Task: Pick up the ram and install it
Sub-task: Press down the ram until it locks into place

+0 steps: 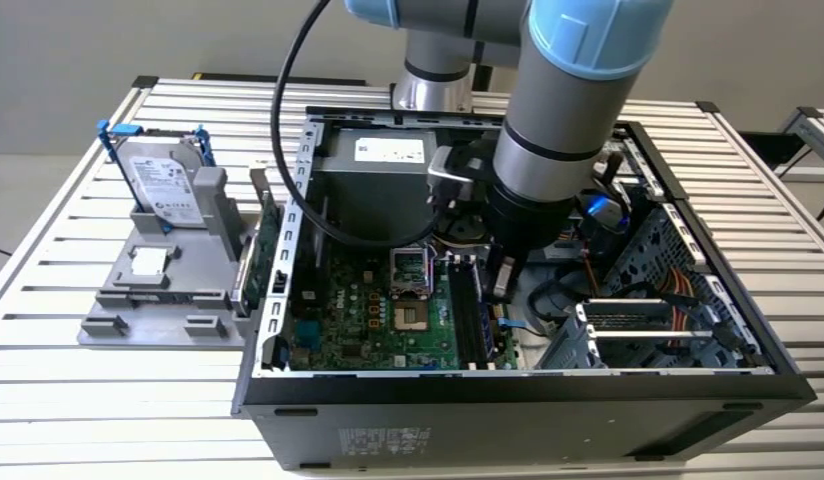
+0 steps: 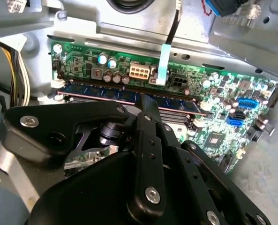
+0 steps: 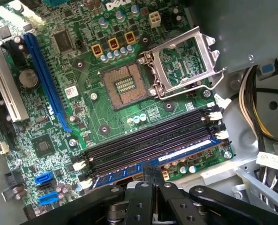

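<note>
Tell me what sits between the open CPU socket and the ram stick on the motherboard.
In the first wrist view, empty black memory slots lie between the CPU socket and the ram, which the gripper touches.

Ram (image 3: 176, 157) in outermost motherboard (image 3: 106, 110) slot, end effector (image 3: 153, 176) above.

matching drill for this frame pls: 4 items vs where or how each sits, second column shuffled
1 ram
2 hard drive
3 processor socket
4 gripper

A upright in the grey rack outside the case
B open and empty, retention frame swung up
C lying along the outermost memory slot
D right above the ram stick, at its middle

Pairs: 1-C, 2-A, 3-B, 4-D
</note>
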`<action>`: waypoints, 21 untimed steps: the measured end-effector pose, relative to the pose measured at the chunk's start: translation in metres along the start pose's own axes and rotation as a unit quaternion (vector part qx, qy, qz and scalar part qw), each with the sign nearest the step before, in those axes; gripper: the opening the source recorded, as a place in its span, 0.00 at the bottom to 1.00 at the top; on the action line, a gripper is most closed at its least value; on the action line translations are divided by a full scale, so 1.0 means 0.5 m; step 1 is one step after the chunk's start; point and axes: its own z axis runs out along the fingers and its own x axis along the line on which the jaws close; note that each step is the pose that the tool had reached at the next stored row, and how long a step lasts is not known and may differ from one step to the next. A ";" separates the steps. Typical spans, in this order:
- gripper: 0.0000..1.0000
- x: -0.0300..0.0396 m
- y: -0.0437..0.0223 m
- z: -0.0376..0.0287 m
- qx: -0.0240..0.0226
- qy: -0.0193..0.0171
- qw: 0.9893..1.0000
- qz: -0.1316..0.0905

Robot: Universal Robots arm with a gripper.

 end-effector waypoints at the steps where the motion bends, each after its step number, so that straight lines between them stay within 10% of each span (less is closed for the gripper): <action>1: 0.00 0.000 0.000 0.000 0.000 0.000 1.000 -0.006; 9: 0.00 0.001 0.004 0.006 0.001 -0.001 0.998 -0.065; 21: 0.00 0.001 0.005 0.009 0.002 -0.001 0.990 -0.139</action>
